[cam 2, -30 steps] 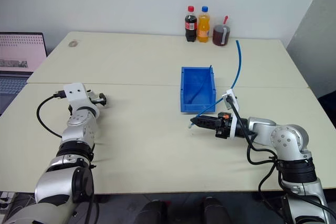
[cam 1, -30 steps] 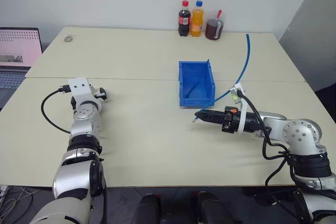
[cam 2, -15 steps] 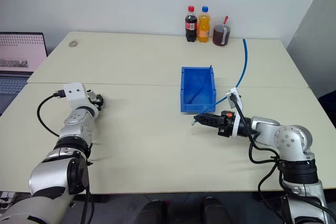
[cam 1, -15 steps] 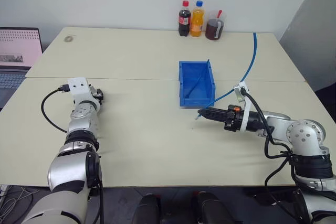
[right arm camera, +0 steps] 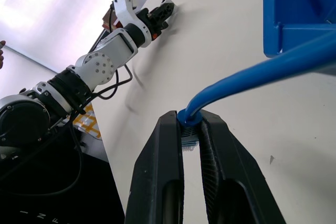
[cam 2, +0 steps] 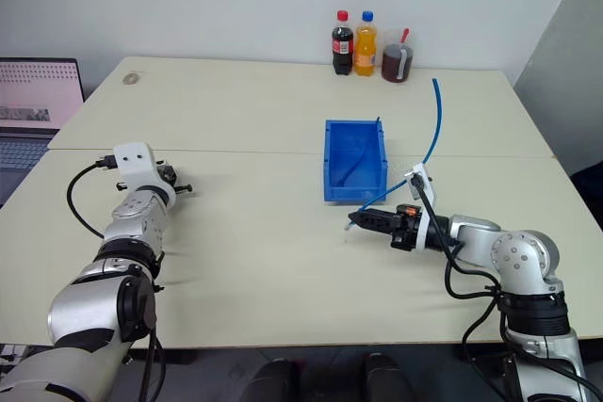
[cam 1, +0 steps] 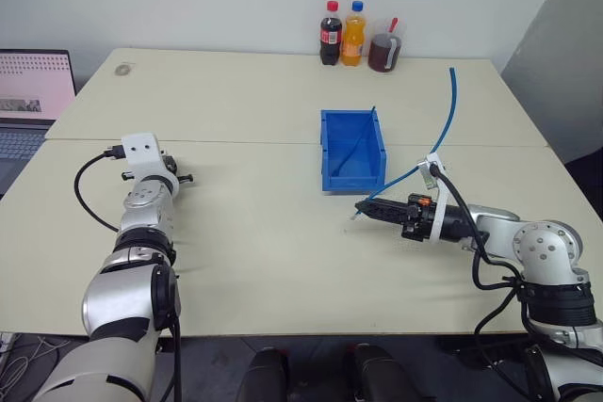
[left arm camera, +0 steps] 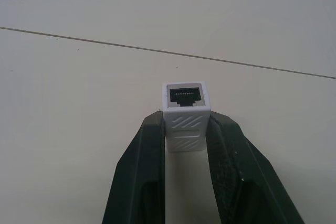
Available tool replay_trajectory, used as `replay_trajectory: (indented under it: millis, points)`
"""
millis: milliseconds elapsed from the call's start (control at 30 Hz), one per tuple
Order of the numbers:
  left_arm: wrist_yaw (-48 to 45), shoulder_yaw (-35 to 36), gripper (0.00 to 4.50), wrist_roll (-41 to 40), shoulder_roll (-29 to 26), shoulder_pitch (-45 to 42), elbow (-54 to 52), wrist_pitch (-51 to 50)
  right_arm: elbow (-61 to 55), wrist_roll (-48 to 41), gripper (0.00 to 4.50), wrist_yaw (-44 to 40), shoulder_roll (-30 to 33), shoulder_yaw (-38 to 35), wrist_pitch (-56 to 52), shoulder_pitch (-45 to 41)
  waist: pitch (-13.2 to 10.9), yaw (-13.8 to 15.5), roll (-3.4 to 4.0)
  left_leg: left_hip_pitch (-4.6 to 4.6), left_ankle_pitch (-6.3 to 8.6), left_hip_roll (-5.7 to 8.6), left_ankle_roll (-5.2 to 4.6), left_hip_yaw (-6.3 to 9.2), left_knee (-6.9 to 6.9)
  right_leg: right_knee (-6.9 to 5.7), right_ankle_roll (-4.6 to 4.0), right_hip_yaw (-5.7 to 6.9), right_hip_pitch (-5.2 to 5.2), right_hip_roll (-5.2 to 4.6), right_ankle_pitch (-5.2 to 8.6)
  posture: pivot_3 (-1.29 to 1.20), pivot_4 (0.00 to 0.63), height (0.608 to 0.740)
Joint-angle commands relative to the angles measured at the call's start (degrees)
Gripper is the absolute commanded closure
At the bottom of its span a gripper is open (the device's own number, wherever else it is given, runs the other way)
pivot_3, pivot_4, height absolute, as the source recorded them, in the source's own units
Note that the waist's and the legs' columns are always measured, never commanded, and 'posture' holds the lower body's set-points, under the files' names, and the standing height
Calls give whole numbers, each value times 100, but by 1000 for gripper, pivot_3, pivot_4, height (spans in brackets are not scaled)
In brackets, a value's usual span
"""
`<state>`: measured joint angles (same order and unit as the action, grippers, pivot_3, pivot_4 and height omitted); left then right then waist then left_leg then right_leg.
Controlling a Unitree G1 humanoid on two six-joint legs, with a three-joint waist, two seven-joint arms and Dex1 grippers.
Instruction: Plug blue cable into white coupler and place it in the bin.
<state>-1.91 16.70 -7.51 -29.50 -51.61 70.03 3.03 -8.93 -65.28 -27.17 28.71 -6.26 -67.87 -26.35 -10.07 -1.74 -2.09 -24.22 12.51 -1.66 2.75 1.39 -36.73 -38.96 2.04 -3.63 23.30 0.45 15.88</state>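
The white coupler [left arm camera: 186,116] is pinched upright between the black fingers [left arm camera: 152,145] of my left gripper [left arm camera: 186,125], its dark socket facing up. That gripper [cam 1: 181,179] sits low over the table's left side. My right gripper [cam 1: 362,208] is shut on the plug end of the blue cable [cam 1: 443,129], just in front of the bin [cam 1: 325,152]. The cable [right arm camera: 262,72] arcs up from between the fingers [right arm camera: 168,129] and back over the table's right side. The blue bin stands mid-table; a thin blue strand leans inside it.
Two drink bottles [cam 1: 331,35] [cam 1: 354,33] and a cup of dark liquid [cam 1: 383,52] stand at the table's far edge. A laptop [cam 1: 33,91] sits off the table's left side. A seam [cam 1: 236,142] runs across the table behind both grippers.
My left gripper's fingers have closed onto the white coupler. The free length of the blue cable has swayed a little; the right gripper has stayed shut in about the same place.
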Motion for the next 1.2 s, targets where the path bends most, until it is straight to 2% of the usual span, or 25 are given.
replay_trajectory:
  millis: [33,133,267,400,500,733,867,1200]
  points:
    - [-488,-179,3735,122,-72,42,-292,137,-221,-12,4348,-1,12,-188,72,-22,0,0,0,0,0,0,0,0,0,0,0,0,0,0,0,0,150,740]
    - [-2358,-642,3735,-55,38,530,-1354,146,-311,98,4348,-103,122,-124,101,-19,0,-1,0,0,0,2,0,-2,1,0,-12,-2,0,0,-7,0,150,740]
    - [-4763,-1495,3735,-591,-295,1781,-4018,-507,-498,491,4348,-496,397,133,288,-64,-1,-12,3,0,-1,-1,2,-4,4,1,-24,-2,1,-5,-13,0,150,740]
    - [-5946,-2043,3735,-1262,-572,2447,-6155,-1608,-626,1181,4348,-755,475,473,912,-280,-3,-20,6,-1,0,-10,1,-3,4,-2,-26,-9,6,-4,-13,0,150,740]
    - [-6457,-2687,3735,-1189,-527,2742,-6919,-1723,-826,1734,4348,-1062,566,879,1370,-398,-2,-19,24,8,-1,-5,1,-5,2,-3,-8,-12,2,6,-2,0,150,740]
    - [-6840,-3420,3735,-391,107,2616,-5430,-351,-1228,2926,4348,-1536,466,1911,2529,44,-2,-14,25,23,0,-8,0,-9,-2,-3,0,-18,-8,16,3,0,150,740]
    - [-6921,-3507,3735,-143,359,2450,-4644,314,-1135,3515,4348,-1770,417,2298,3153,220,0,17,26,21,0,-4,0,-9,-11,-4,0,-18,-11,13,3,0,150,740]
    - [-7234,-3493,3735,-124,462,2344,-4416,601,-402,4331,4348,-1953,149,2465,3951,364,5,33,23,24,-1,3,-1,-10,-27,-2,13,-19,-24,5,-5,0,150,740]
